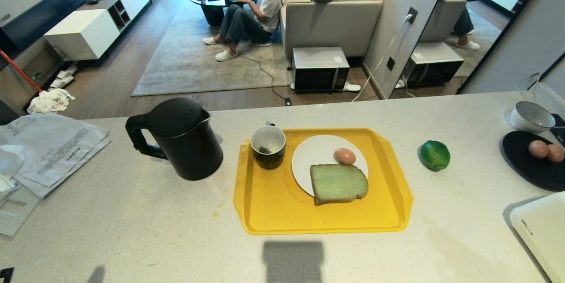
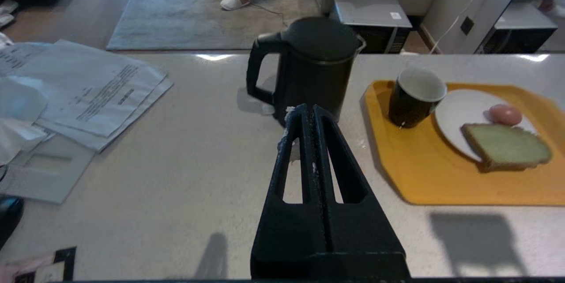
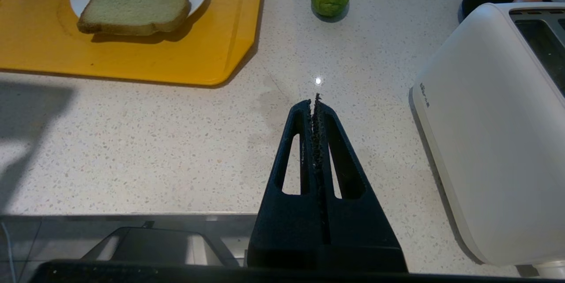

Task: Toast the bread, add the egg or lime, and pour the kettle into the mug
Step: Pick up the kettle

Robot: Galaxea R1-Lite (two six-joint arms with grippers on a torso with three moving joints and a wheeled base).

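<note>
Papers [image 1: 48,150] lie at the left end of the desk [image 1: 132,221], and beyond them a person [image 1: 256,9] sits on the floor by a sofa [image 1: 331,13], with a microwave [image 1: 320,69] behind the desk edge. Between the papers and the yellow tray [image 1: 273,212] stands the kettle [image 1: 181,139], handle toward the papers, spout toward the tray. On the tray, the mug [image 1: 268,146] sits just beside a white plate [image 1: 309,159]; the bread [image 1: 337,183] lies flat, partly on the plate and overhanging onto the tray, its rounded top toward the robot's right, with the egg [image 1: 344,156] touching its far edge. The lime [image 1: 435,155] rests on bare desk right of the tray, near a black dish [image 1: 525,164] holding two more eggs [image 1: 546,150].

Only the right wrist view shows most of the white toaster [image 3: 494,119], slots up. Neither arm appears in the head view. The left end effector [image 2: 304,111] has its fingers pressed together and points at the kettle's base; the right end effector [image 3: 315,99] has its fingers together too, over bare desk between tray and toaster.
</note>
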